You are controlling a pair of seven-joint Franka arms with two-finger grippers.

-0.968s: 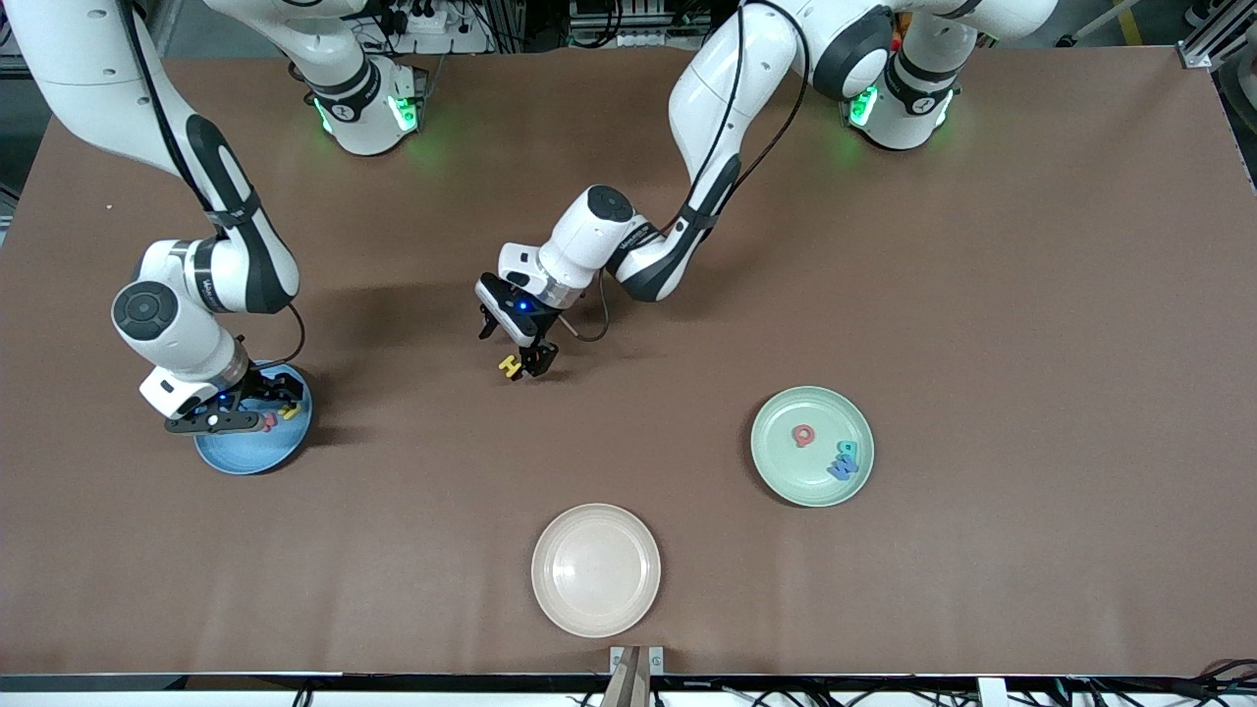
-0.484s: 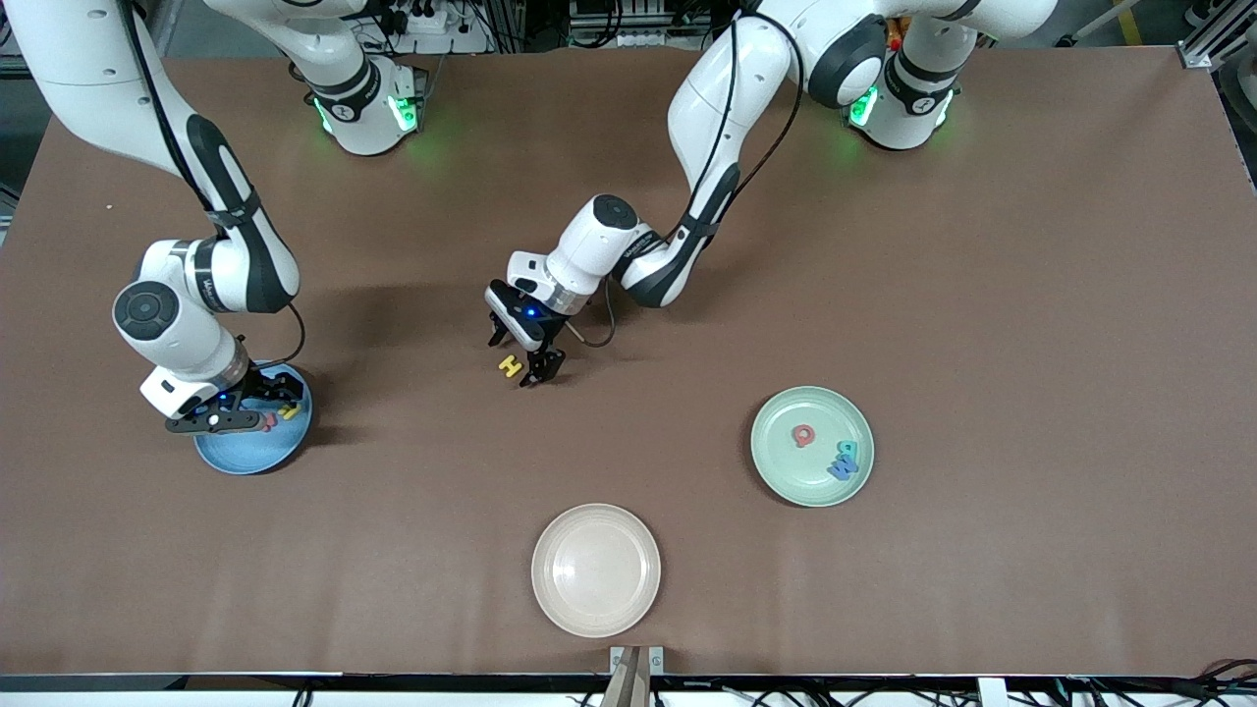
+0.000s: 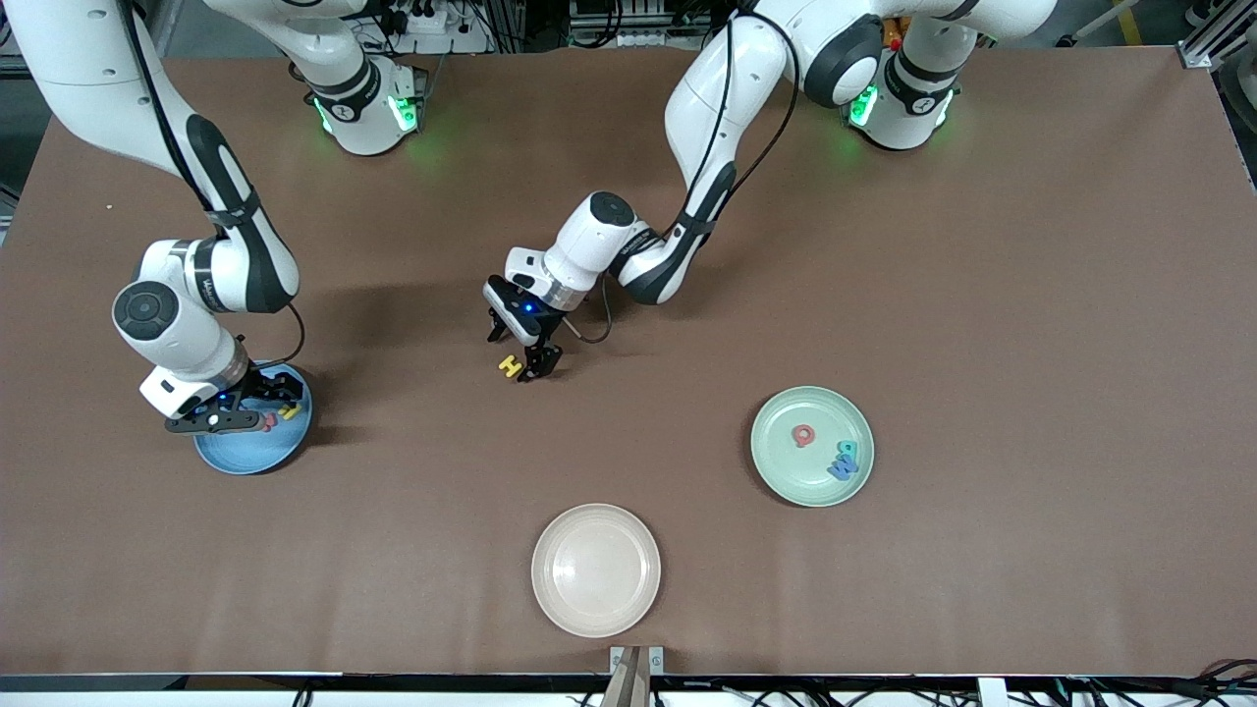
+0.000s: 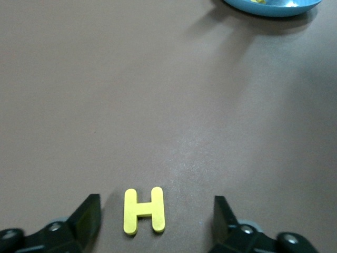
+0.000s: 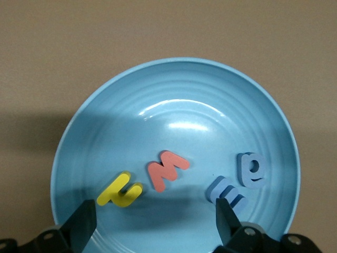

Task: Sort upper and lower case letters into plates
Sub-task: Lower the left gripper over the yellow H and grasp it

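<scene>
A yellow letter H [image 3: 510, 366] [image 4: 144, 211] lies flat on the brown table near its middle. My left gripper [image 3: 514, 354] [image 4: 156, 213] is low over it and open, one finger on each side of the H with a gap on both sides. My right gripper [image 3: 257, 412] [image 5: 155, 216] hangs open over the sky blue plate [image 3: 245, 458] [image 5: 174, 66] and holds nothing. In that plate lie a yellow letter [image 5: 120, 191], a red letter [image 5: 167, 170] and two blue letters [image 5: 227, 194]. The mint green plate [image 3: 781, 471] holds a red letter [image 3: 804, 435] and blue and teal letters [image 3: 845, 459].
A cream-white plate [image 3: 596, 570] sits near the table's front edge, nearer the front camera than the H. The blue plate's rim [image 4: 274, 6] shows in the left wrist view. Bare brown table lies between the plates.
My left gripper has shifted a little toward the left arm's end and settled lower around the yellow H. The H has not moved. The right arm has stayed still.
</scene>
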